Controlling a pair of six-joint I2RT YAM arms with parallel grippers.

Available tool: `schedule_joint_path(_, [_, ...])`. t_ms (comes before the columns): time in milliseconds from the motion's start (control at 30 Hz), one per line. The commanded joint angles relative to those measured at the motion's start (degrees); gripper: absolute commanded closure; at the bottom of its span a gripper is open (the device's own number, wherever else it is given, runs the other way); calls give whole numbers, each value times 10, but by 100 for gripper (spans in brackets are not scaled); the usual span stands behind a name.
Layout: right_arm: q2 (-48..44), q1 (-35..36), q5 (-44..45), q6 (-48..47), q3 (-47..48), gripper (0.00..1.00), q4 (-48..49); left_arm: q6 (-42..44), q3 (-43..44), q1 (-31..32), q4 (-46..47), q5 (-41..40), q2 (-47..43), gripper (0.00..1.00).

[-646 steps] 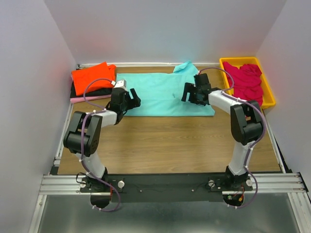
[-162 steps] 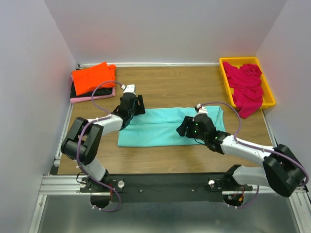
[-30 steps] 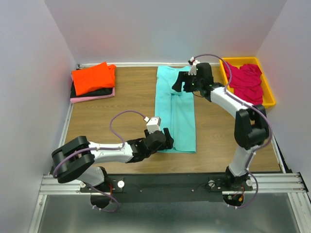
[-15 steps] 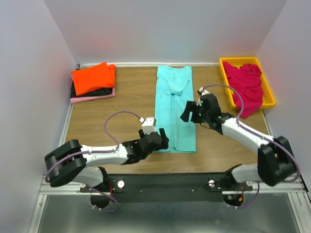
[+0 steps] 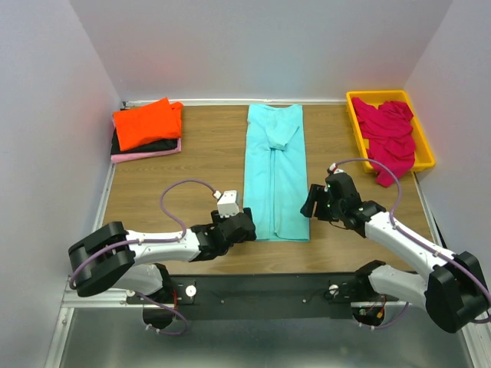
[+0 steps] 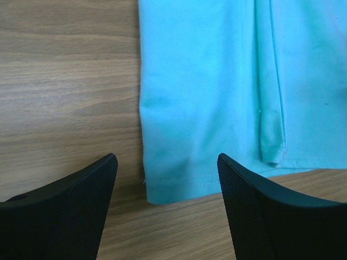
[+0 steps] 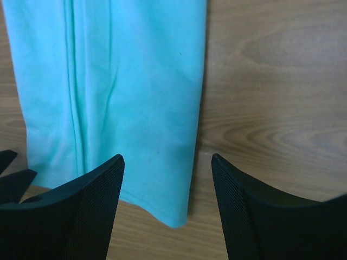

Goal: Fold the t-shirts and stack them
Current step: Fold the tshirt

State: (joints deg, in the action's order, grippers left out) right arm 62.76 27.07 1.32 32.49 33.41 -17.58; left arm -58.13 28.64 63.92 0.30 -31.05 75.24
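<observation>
The turquoise t-shirt (image 5: 275,172) lies flat in the middle of the tabletop (image 5: 192,169), folded into a long strip running away from the arms. The left gripper (image 6: 165,162) is spread wide over its near left corner and the right gripper (image 7: 167,160) over its near right corner, both holding nothing.

probably a robotics lab cell: plain white walls (image 5: 268,46) enclose a wooden table (image 5: 199,165) fronted by an aluminium rail (image 5: 92,290).

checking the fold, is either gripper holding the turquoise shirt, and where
Nothing is held. The left gripper and right gripper are open, each at a near hem corner of the turquoise t-shirt.
</observation>
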Motion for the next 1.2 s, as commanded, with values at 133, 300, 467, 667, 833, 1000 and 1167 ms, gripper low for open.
schedule_joint_path(133, [-16, 14, -48, 44, -51, 32, -48, -14, -23, -23, -46, -31, -41, 19])
schedule_joint_path(300, [-25, 23, -57, 56, -72, 36, -48, 10, -19, -33, -26, -15, -33, 20])
schedule_joint_path(467, [-29, 33, -62, 64, -80, 43, -48, 33, -18, -41, -6, 12, -19, 20])
schedule_joint_path(667, [-24, 43, -62, 65, -79, 51, -49, 40, -15, -42, -6, 23, -7, 21])
schedule_joint_path(833, [-14, 46, -63, 64, -78, 67, -49, 36, -23, -42, 7, 36, -5, 23])
schedule_joint_path(1000, [-7, 48, -61, 64, -77, 77, -49, 38, -32, -42, 22, 50, -4, 26])
schedule_joint_path(1167, [-3, 52, -56, 66, -75, 84, -50, 39, -29, -42, 23, 50, 2, 30])
